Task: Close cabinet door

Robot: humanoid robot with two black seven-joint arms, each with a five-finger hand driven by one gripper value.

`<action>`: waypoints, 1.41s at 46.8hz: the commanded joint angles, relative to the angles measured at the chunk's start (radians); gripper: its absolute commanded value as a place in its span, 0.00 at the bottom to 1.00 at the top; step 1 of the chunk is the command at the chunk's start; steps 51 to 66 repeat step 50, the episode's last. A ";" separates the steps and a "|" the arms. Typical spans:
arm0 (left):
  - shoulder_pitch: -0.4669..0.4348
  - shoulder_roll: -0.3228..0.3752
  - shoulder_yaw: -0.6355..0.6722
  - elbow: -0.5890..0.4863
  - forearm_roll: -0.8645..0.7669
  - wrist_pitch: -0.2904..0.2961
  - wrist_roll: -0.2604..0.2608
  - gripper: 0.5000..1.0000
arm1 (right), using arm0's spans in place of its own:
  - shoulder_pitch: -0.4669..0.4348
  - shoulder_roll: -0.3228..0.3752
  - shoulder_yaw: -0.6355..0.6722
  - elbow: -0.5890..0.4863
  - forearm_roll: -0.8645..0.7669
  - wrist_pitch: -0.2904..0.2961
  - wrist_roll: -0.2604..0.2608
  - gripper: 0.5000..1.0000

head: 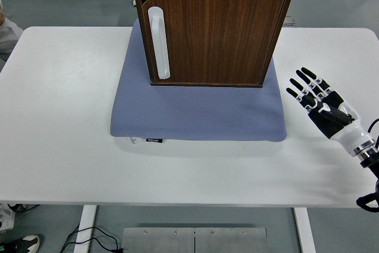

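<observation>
The right hand [323, 102] hovers over bare table to the right of the mat, fingers spread and straight, grasping nothing, well apart from the cabinet. The left hand is out of view. The cabinet [213, 25] stands on the blue mat [195, 114] at the far middle of the table [59, 117], and its door [216, 34] looks flush with the frame on the right and along the bottom; only a small dark wedge shows at the top left corner, above the white handle [159, 42], and whether that is a gap or a cut-out I cannot tell. By my judgement the door is shut or nearly so. If a last nudge is wanted, a flat push with the fingertips on the door's left side near the handle would seat it best, pressed gently so the cabinet does not slide on the mat. Room is ample: the table is open to the right and along the near edge, so the hand can swing wide, clear of the cabinet's right corner.
</observation>
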 commanded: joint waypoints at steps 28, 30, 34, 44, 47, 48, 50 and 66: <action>0.000 0.000 0.000 0.000 0.000 0.000 0.000 1.00 | 0.180 0.184 0.159 -0.264 0.043 -0.159 0.023 1.00; 0.000 0.000 0.000 0.000 0.000 0.000 0.000 1.00 | 0.193 0.186 0.174 -0.291 0.043 -0.159 0.029 1.00; 0.000 0.000 0.000 0.000 0.000 0.000 0.000 1.00 | 0.210 0.192 0.191 -0.314 0.043 -0.159 0.032 1.00; 0.000 0.000 0.000 0.000 0.000 0.000 0.000 1.00 | 0.211 0.192 0.195 -0.315 0.046 -0.159 0.032 1.00; 0.000 0.000 0.000 0.000 0.000 0.000 0.000 1.00 | 0.211 0.192 0.195 -0.315 0.046 -0.159 0.032 1.00; 0.000 0.000 0.000 0.000 0.000 0.000 0.000 1.00 | 0.211 0.192 0.197 -0.315 0.045 -0.159 0.032 1.00; 0.000 0.000 0.000 0.000 0.000 0.000 0.000 1.00 | 0.210 0.193 0.197 -0.315 0.046 -0.159 0.032 1.00; 0.000 0.000 0.000 0.000 0.000 0.000 0.000 1.00 | 0.210 0.193 0.197 -0.315 0.046 -0.159 0.032 1.00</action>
